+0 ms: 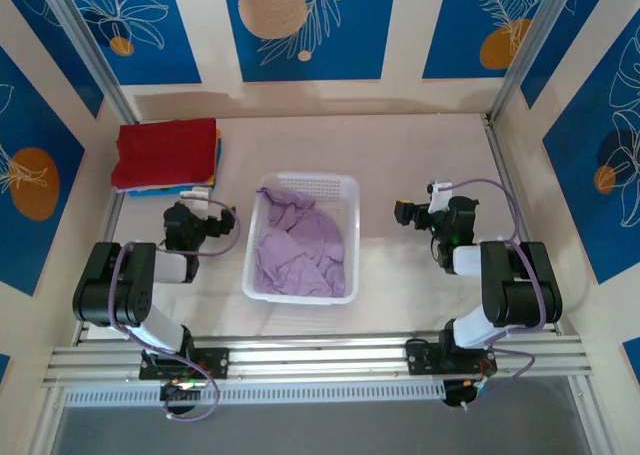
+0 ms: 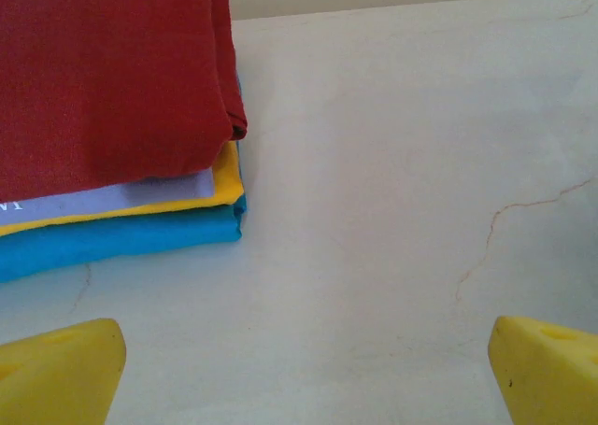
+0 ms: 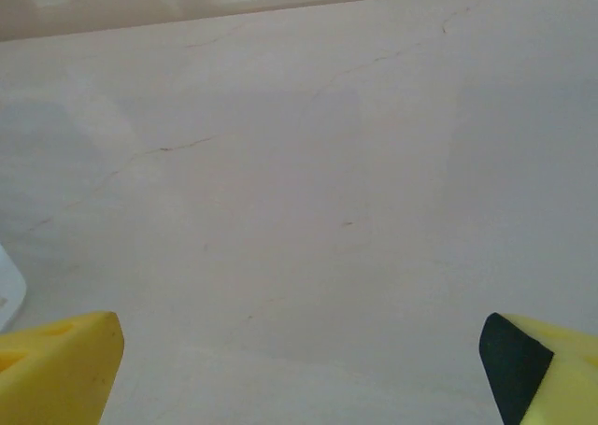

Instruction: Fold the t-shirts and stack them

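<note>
Table (image 1: 420, 165) gap separates basket (image 1: 310, 180) from t-shirt stack (image 1: 165, 150) (folded).

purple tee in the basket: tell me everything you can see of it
The lavender tee is plain soft cloth, with no print visible. It is unfolded and crumpled, lying in wrinkled heaps inside the white perforated basket. It covers most of the basket's floor and bunches up toward the far left corner. Only the basket touches it.
</note>
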`<act>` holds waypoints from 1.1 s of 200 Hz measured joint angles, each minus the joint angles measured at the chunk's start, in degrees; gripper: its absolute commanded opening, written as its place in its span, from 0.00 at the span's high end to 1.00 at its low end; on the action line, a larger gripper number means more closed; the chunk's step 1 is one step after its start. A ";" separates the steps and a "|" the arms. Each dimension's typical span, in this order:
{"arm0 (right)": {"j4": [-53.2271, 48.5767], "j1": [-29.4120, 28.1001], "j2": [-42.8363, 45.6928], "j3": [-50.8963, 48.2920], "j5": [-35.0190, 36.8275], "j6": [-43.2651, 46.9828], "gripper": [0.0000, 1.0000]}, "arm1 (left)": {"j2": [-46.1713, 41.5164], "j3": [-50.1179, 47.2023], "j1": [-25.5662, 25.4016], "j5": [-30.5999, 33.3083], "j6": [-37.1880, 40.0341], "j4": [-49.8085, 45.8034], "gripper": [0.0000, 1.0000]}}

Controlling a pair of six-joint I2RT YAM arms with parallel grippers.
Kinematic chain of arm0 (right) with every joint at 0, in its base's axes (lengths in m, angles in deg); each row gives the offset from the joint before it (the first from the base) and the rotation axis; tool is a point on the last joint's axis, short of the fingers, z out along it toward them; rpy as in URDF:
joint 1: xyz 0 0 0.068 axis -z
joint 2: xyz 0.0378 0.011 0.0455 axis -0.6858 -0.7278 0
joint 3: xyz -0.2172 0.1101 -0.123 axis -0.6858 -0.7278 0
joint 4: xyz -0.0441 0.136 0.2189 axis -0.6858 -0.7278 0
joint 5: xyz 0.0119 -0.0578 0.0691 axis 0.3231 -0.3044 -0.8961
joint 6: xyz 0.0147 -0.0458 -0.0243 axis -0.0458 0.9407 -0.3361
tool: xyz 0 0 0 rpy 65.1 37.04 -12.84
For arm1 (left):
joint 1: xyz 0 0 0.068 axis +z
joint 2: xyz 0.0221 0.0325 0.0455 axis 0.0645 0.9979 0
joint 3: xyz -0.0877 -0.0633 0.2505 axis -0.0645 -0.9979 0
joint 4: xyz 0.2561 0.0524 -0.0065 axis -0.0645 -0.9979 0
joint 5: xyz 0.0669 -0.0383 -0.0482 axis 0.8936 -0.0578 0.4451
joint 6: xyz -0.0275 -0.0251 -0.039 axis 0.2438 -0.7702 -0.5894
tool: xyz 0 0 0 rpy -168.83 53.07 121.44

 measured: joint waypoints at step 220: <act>-30.71 -2.43 10.60 16.57 14.08 -4.66 0.01 | -15.21 6.29 -0.48 10.88 -1.92 -23.10 0.01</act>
